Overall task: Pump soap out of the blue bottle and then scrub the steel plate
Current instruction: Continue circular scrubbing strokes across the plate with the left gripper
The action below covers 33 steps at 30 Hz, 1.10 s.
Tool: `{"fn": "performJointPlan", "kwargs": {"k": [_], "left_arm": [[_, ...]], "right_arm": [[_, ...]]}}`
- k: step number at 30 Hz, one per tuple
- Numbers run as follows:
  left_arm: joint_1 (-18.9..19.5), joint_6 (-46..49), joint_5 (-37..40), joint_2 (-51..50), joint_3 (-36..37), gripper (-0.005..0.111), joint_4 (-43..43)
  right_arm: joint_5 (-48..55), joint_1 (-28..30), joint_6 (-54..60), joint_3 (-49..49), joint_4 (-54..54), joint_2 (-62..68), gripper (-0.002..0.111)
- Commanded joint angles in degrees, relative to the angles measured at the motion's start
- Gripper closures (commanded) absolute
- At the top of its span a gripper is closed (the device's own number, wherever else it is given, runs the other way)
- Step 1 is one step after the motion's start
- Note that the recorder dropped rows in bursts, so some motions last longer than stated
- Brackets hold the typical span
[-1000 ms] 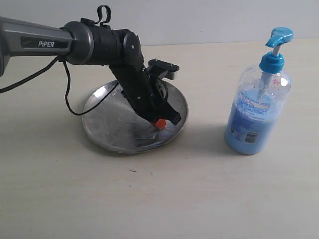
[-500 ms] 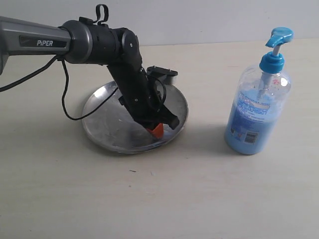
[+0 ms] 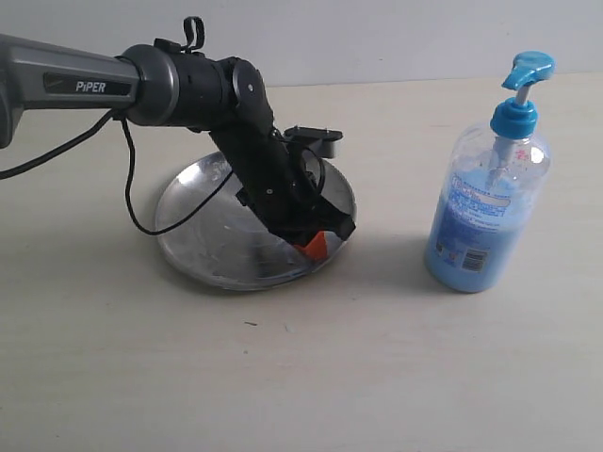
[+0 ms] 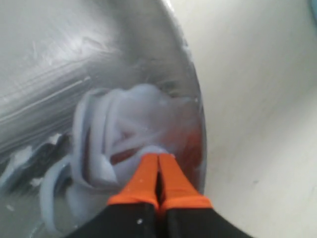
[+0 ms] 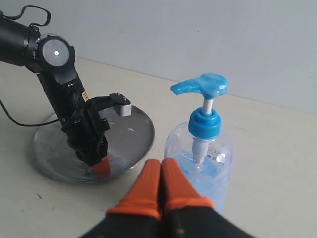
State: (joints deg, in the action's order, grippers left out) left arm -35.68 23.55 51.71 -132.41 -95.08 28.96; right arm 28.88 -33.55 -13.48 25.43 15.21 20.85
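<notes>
The steel plate [image 3: 203, 202] lies on the table at centre left. My left gripper [image 3: 316, 245] is shut with nothing in it, its orange tips pressed down on the plate's near right part. In the left wrist view the tips [image 4: 158, 159] touch a pale-blue smear of soap [image 4: 124, 131] close to the plate's rim [image 4: 190, 74]. The blue bottle [image 3: 485, 202] stands upright to the right of the plate, pump head up. My right gripper [image 5: 161, 166] is shut and empty, held above the table beside the blue bottle [image 5: 205, 134], out of the exterior view.
A black cable [image 3: 141, 202] hangs from the left arm [image 3: 85, 85] over the plate's left edge. The pale tabletop [image 3: 301, 367] runs to a wall behind.
My left gripper has slid to the right across the plate, from its middle front toward the right rim. The bottle has not moved.
</notes>
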Motion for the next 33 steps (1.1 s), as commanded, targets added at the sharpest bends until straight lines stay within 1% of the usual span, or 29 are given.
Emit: {"fn": "performJointPlan", "kwargs": {"k": [1, 6, 12, 13, 16, 19, 21, 23, 29, 33], "left_arm": [[-0.3, 0.5, -4.4, -0.5, 0.3, 0.107, 0.8], [-0.3, 0.5, -7.9, -2.0, 0.3, 0.107, 2.1], [-0.3, 0.5, -10.0, -3.7, 0.3, 0.107, 2.9], [-0.3, 0.5, -10.1, -3.8, 0.3, 0.107, 2.6], [-0.3, -0.2, -10.2, -3.5, 0.3, 0.107, -2.0], [-0.3, -0.8, -9.7, -3.3, 0.3, 0.107, -5.8], [-0.3, -2.9, -9.2, -3.2, 0.3, 0.107, -8.9], [-0.3, -3.0, -7.1, -2.9, 0.3, 0.107, -10.9], [-0.3, -2.7, -2.3, -0.9, 0.3, 0.107, -10.7], [-0.3, -2.7, -1.5, 0.2, 0.3, 0.107, -10.3]], "right_arm": [[-0.8, 0.2, -0.1, -0.5, -0.2, -0.2, 0.108], [-0.8, 0.2, -0.1, -0.5, -0.2, -0.2, 0.108], [-0.8, 0.2, -0.1, -0.5, -0.2, -0.2, 0.108], [-0.8, 0.2, -0.1, -0.5, -0.2, -0.2, 0.108], [-0.8, 0.2, -0.1, -0.5, -0.2, -0.2, 0.108], [-0.8, 0.2, -0.1, -0.5, -0.2, -0.2, 0.108], [-0.8, 0.2, -0.1, -0.5, -0.2, -0.2, 0.108], [-0.8, 0.2, -0.1, -0.5, -0.2, -0.2, 0.108], [-0.8, 0.2, -0.1, -0.5, -0.2, -0.2, 0.108], [-0.8, 0.2, -0.1, -0.5, -0.2, -0.2, 0.108]]}}
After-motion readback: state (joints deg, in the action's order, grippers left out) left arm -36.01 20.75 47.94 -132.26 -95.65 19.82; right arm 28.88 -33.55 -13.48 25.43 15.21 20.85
